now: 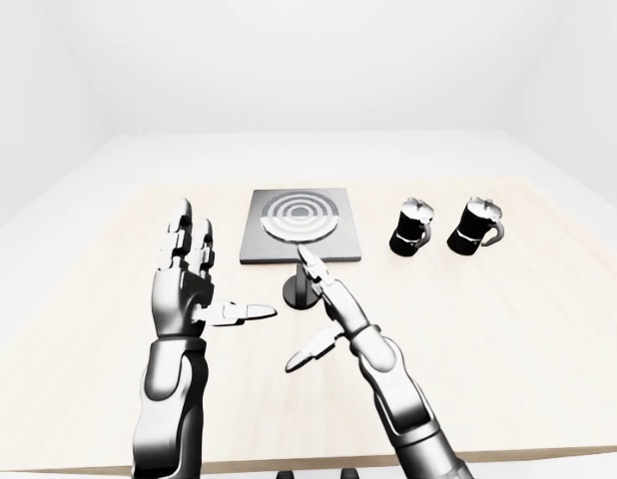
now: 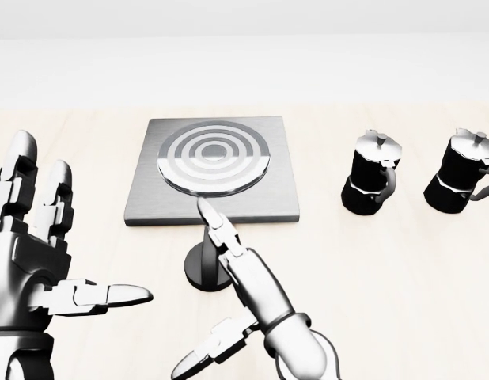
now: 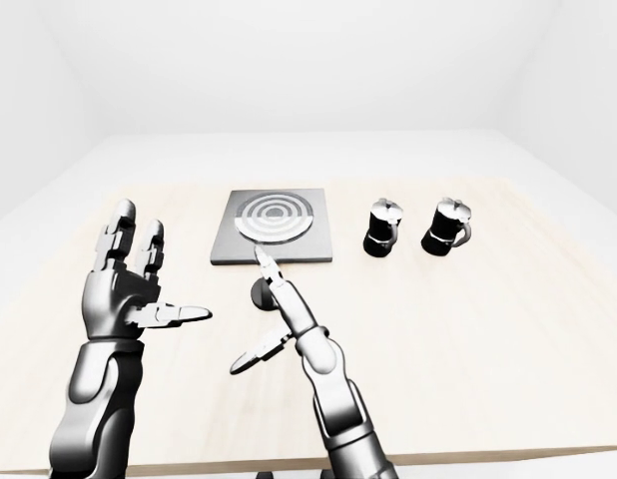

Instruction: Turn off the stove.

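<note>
At centre frame in the head view the stove (image 2: pixel 211 170) sits on the bench (image 2: pixel 403 269), its black knob (image 2: pixel 208 264) just below its lower edge; the right robot hand (image 2: pixel 229 293), fingers spread apart, points up over the knob, apparently lining up a grip. The left robot hand (image 2: pixel 35 245) stands splayed and idle at lower left, well apart; two moka pots (image 2: pixel 373 172) at upper right leave bare bench around the knob.

Count on the pale wooden table (image 2: pixel 434 277): one square stove (image 2: pixel 214 170) bearing one ringed burner (image 2: pixel 214 157); one black knob (image 2: pixel 206 265); two moka pots, one (image 2: pixel 371 184) beside the other (image 2: pixel 462 172). Two robot hands: left hand (image 2: pixel 31 261), right hand (image 2: pixel 244 305).
</note>
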